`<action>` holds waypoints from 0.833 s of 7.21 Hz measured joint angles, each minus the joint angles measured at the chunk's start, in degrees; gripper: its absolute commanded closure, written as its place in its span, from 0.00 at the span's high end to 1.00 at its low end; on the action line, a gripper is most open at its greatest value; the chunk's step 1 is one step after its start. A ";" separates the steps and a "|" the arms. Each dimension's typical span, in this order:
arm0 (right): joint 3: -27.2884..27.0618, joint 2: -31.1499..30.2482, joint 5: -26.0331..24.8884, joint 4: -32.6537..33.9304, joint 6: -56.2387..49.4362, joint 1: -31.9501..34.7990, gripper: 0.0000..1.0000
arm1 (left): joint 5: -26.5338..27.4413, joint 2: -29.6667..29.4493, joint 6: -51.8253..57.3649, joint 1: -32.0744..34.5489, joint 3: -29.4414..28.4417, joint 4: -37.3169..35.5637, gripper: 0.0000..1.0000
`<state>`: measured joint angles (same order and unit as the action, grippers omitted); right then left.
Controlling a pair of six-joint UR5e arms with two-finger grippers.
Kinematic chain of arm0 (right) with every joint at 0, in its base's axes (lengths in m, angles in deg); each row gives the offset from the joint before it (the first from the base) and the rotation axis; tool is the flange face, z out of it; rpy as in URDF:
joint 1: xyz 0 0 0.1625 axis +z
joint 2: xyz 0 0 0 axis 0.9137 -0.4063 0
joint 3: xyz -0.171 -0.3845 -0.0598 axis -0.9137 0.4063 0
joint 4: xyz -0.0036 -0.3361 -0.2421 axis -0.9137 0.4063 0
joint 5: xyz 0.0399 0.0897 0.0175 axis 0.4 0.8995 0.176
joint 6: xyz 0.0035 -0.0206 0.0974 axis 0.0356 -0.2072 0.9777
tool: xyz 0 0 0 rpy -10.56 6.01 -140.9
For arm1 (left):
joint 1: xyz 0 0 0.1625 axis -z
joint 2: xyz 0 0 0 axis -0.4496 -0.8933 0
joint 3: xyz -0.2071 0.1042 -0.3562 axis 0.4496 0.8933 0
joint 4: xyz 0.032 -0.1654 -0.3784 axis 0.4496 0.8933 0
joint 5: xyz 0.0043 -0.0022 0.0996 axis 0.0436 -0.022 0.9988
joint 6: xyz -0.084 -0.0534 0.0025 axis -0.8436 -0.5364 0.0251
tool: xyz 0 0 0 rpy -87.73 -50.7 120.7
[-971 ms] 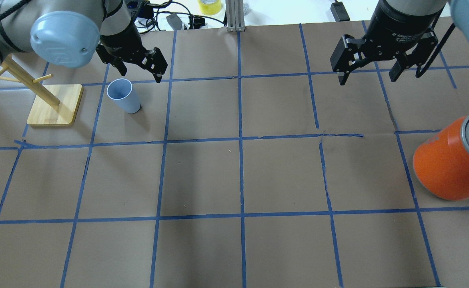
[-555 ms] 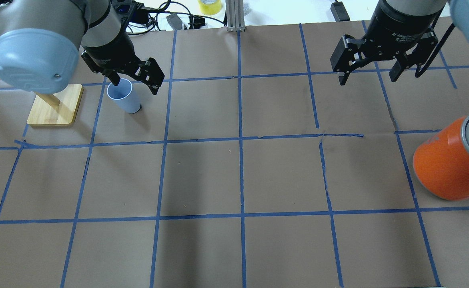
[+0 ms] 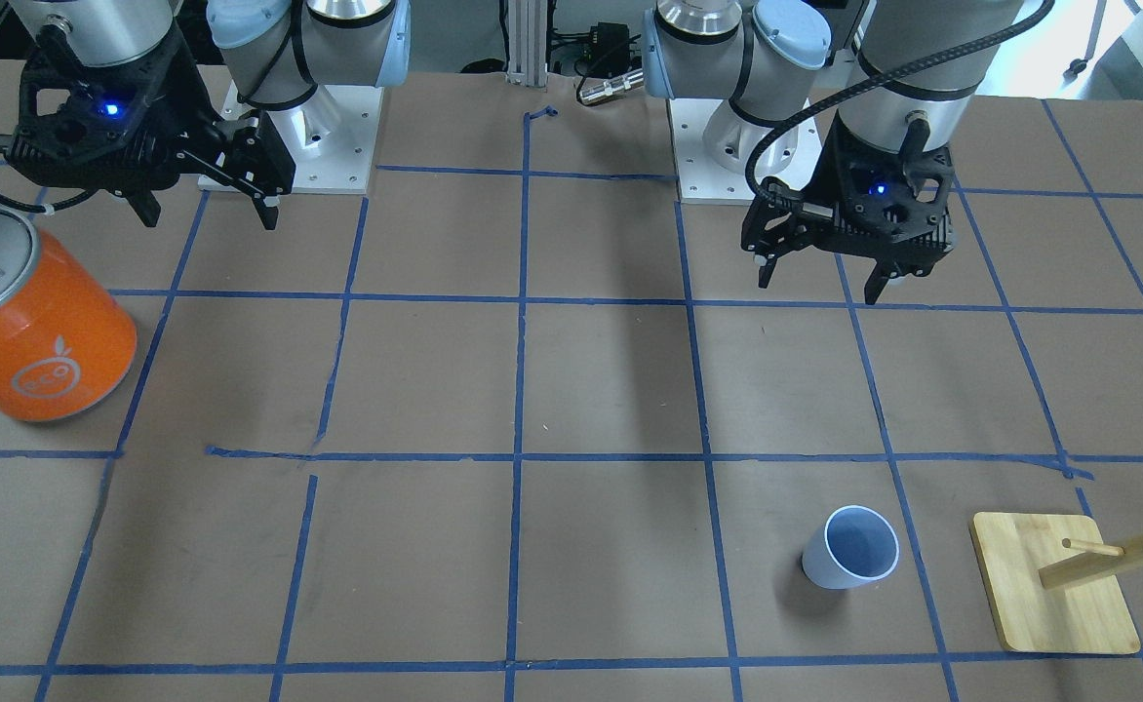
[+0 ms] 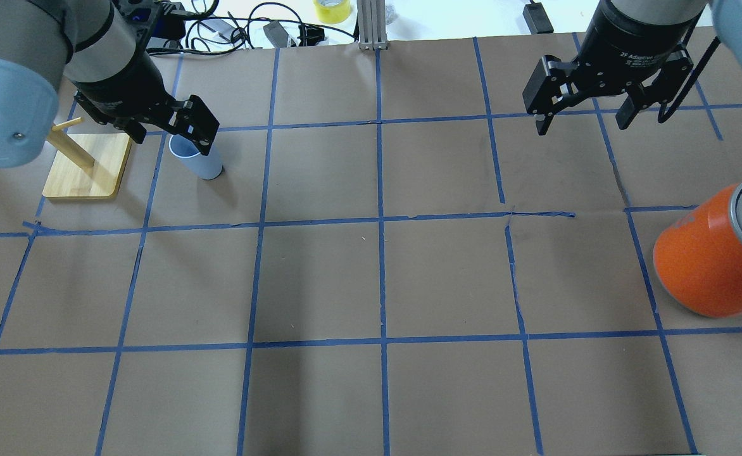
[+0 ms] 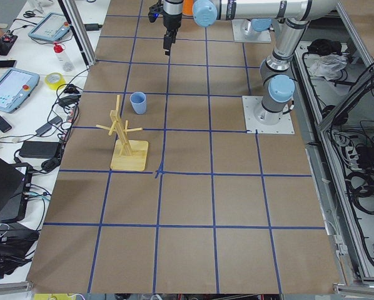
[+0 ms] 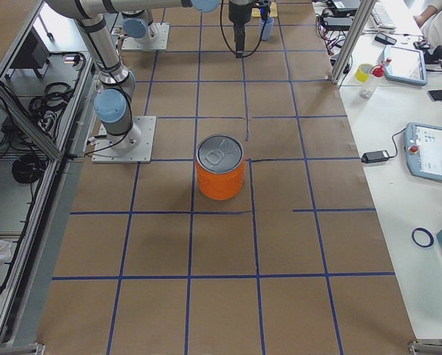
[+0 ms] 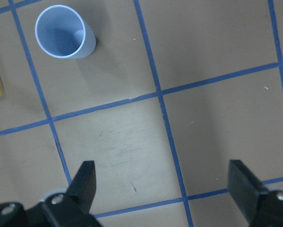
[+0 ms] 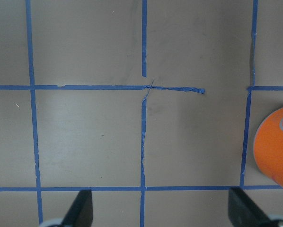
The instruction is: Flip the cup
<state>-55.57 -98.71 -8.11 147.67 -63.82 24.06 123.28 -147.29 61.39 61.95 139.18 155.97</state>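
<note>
The pale blue cup (image 3: 849,561) stands on its narrow base with its mouth up, on the brown paper beside the wooden rack. It also shows in the overhead view, cup (image 4: 201,161), in the left side view, cup (image 5: 137,103), and at the top left of the left wrist view, cup (image 7: 63,33). My left gripper (image 3: 818,285) hangs open high above the table, holding nothing. In the overhead view the left gripper (image 4: 171,138) covers part of the cup's rim. My right gripper (image 4: 583,123) is open and empty, far from the cup.
A big orange can (image 4: 706,266) with a silver top stands at the table's right side, also seen as the can (image 3: 40,341). A wooden peg rack (image 4: 86,164) on a square base stands just left of the cup. Cables and a yellow tape roll (image 4: 332,9) lie beyond the far edge.
My left arm has swung left and toward the near side in the overhead view, so its open gripper now overlaps the cup's rim. The cup and the right arm have not moved.
</note>
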 measured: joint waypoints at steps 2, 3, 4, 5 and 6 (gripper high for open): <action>0.00 0.00 0.00 0.03 0.00 0.00 1.00 | -0.34 -0.73 -0.09 -0.30 -2.47 4.44 1.00; 0.00 0.00 0.00 0.03 0.00 0.00 1.00 | -0.68 -0.69 -0.27 -0.25 -2.48 4.89 1.00; 0.00 0.00 0.00 0.03 0.00 0.00 1.00 | -1.39 -0.43 -0.44 -0.22 -2.86 5.28 1.00; 0.00 0.00 0.00 0.03 0.00 0.00 1.00 | -2.68 -0.39 -0.67 -0.21 -3.49 5.94 1.00; 0.00 0.00 0.00 0.03 0.00 0.00 1.00 | -3.79 -0.50 -1.28 -0.12 -3.73 6.45 1.00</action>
<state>-55.57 -98.71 -8.11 147.71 -63.82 24.06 119.50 -147.79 60.10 61.82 135.45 162.42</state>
